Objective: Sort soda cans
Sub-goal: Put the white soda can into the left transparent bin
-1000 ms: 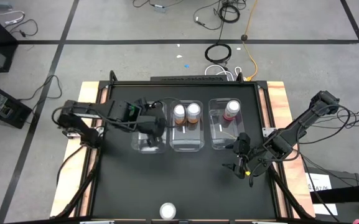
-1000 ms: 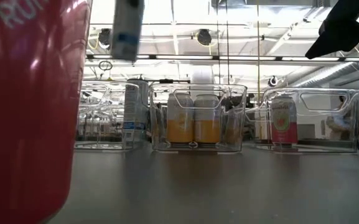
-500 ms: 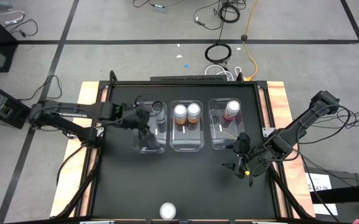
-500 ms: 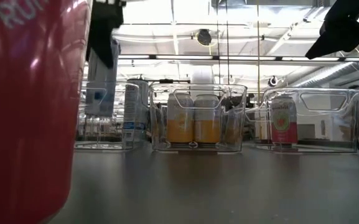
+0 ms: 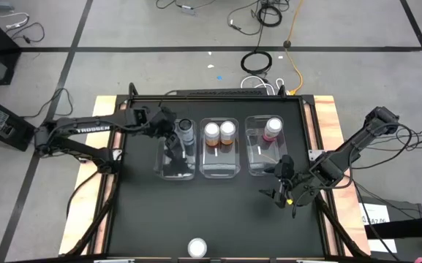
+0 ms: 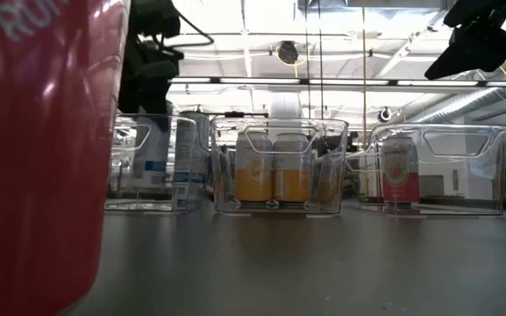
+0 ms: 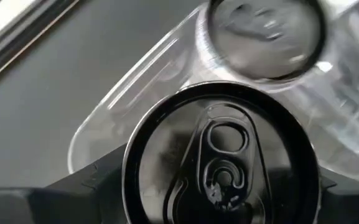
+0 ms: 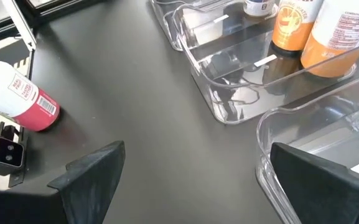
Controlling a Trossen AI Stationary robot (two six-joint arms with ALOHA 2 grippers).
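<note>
The left gripper (image 5: 172,146) is over the left bin (image 5: 175,169), reaching in from the table's left side. In the left wrist view its fingers (image 7: 73,186) sit on either side of a grey can (image 7: 221,158), pinching it below the rim. The can's pull-tab top faces the camera. A second grey can (image 5: 186,128) stands upright at the far end of the same bin, just beside the held one. In the low view the held can (image 6: 153,162) is low inside the left bin, with the gripper body dark above it.

The middle bin (image 5: 219,166) holds two orange cans (image 5: 219,132), side by side at its far end and touching or nearly so. The near half of this bin is bare.

The right bin (image 5: 262,164) holds one pink can (image 5: 272,128), upright at its far end.

A second pink can (image 5: 197,248) stands alone at the near edge of the table, well apart from all the bins. It fills the left of the low view as a red wall (image 6: 38,149). In the right wrist view it stands beside a small camera mount (image 8: 8,152).

The right gripper (image 5: 278,186) waits above the table, near the right bin's near corner. Its fingers (image 8: 95,174) are spread wide and hold nothing.
</note>
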